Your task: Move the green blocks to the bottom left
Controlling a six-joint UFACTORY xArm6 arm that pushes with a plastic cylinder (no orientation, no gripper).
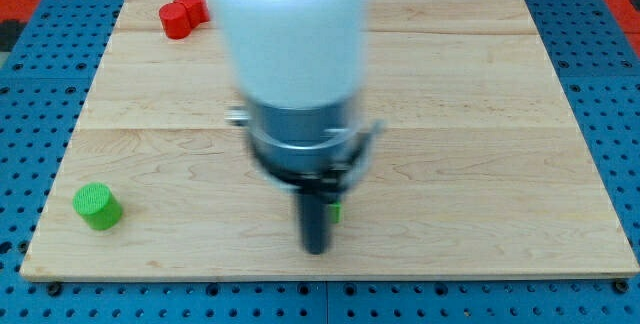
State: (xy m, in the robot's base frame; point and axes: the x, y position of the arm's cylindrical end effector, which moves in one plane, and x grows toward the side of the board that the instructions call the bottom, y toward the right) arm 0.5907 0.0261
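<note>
Rod tip [316, 250] in front of small green block [336, 211] near-centre on bench [480, 114], green cylinder [97, 206] near-left, red blocks [182, 13] far-left; no hand on rod.

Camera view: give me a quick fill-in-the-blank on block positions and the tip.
1. The green cylinder sits near the board's bottom ____ corner.
2. The two red blocks sit near the view's ____ left.
3. A second green block, mostly hidden, shows just to the view's ____ of my tip.
4. The blocks rest on a ____ board.

Missing words: left; top; right; wooden
</note>
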